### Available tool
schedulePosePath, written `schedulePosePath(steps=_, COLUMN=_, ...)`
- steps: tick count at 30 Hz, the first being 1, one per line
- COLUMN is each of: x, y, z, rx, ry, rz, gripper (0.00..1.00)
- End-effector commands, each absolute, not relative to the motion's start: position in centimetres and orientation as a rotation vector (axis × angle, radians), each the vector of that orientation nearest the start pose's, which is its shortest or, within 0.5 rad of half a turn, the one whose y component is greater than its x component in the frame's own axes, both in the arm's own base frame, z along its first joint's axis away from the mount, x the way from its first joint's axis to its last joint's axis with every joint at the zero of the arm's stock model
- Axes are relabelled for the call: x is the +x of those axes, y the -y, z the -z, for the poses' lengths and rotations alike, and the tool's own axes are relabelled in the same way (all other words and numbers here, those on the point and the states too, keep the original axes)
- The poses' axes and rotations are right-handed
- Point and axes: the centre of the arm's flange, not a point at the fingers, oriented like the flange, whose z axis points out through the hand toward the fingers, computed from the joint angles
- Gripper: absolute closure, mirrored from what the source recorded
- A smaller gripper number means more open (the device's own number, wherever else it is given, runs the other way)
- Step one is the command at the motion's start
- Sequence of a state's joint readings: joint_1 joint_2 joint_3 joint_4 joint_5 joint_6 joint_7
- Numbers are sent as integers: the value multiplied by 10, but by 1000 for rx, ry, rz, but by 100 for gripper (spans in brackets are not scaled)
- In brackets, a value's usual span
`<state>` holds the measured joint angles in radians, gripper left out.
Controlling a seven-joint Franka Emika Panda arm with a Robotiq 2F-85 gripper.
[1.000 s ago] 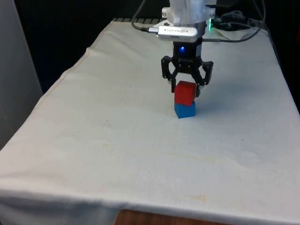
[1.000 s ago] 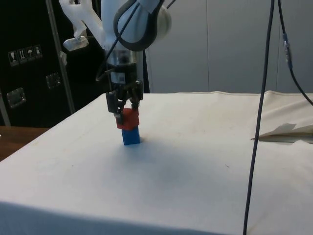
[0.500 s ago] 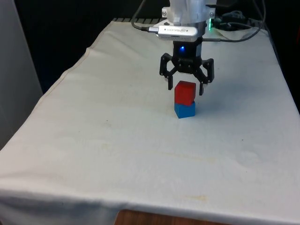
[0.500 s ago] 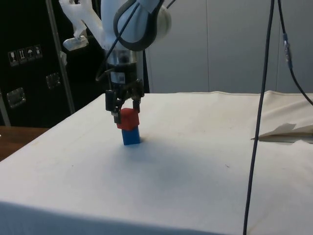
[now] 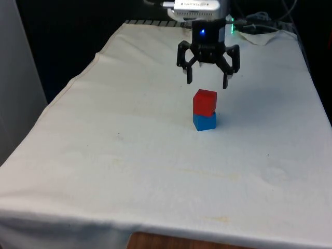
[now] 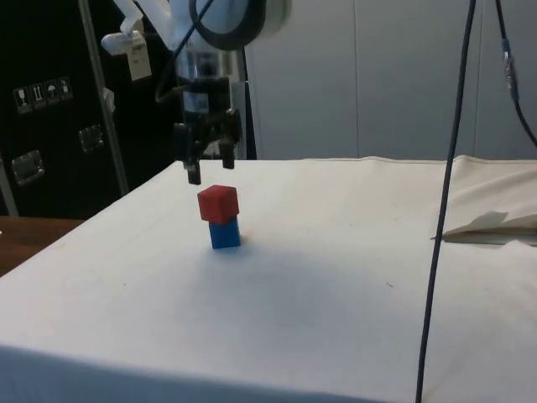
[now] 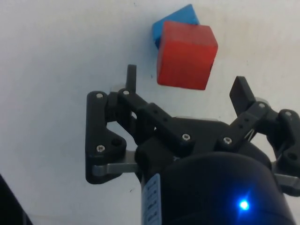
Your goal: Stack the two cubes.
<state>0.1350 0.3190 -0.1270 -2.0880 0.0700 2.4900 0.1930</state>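
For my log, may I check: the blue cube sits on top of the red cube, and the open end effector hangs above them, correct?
Not quite: the order is reversed. The red cube sits on top of the blue cube, as the front view and side view both show. The rest holds: the end effector is open and hangs above the stack, clear of it.

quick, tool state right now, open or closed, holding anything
Tool: open, holding nothing; it hangs above the red cube, which sits on the blue cube.
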Motion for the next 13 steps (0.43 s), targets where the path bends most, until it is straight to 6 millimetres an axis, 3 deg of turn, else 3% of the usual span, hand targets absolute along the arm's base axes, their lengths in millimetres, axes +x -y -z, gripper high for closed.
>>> schedulePosePath(steps=1, x=592, y=-5, z=-287, rx=-3109, ry=-365, rz=127, gripper=0)
schedulePosePath(steps=13, x=593, y=-6, z=-318, rx=-3095, ry=-358, rz=132, gripper=0)
